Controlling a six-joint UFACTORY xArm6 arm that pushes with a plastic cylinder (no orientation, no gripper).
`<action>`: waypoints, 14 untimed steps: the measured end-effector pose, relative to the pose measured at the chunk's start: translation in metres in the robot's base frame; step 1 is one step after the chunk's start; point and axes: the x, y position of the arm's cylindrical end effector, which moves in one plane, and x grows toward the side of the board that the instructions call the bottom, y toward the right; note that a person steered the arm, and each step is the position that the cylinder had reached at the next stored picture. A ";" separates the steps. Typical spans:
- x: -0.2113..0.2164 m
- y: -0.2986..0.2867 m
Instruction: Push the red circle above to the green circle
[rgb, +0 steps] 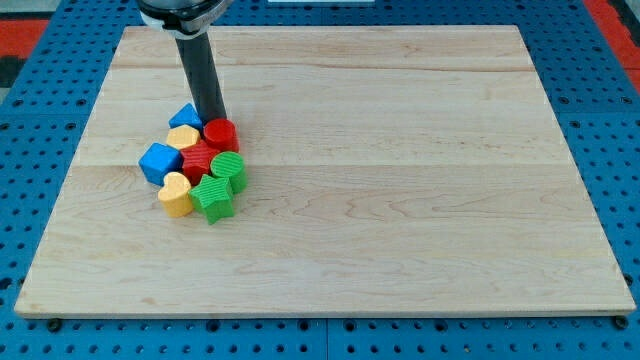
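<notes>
Touching my tip (213, 119), red circle (221, 134), smooth, above green circle (228, 169)

The arm (180, 12) is cut off by the view's top edge — only its lowest part shows. The blue block (185, 116), at 12 o'clock of the cluster, is just left of the rod, and its shape is clearly a triangle. The red block (198, 160) in the cluster's middle is partly covered by its neighbours — its shape is still plainly a star.

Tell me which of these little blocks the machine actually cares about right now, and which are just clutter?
In the job:
red circle
green circle
my tip, right beside the red circle at the cluster's top

Just lying about:
blue triangle
blue cube
red star
green star
yellow heart
yellow hexagon
</notes>
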 end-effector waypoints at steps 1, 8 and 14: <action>-0.008 0.031; 0.005 -0.064; 0.012 0.022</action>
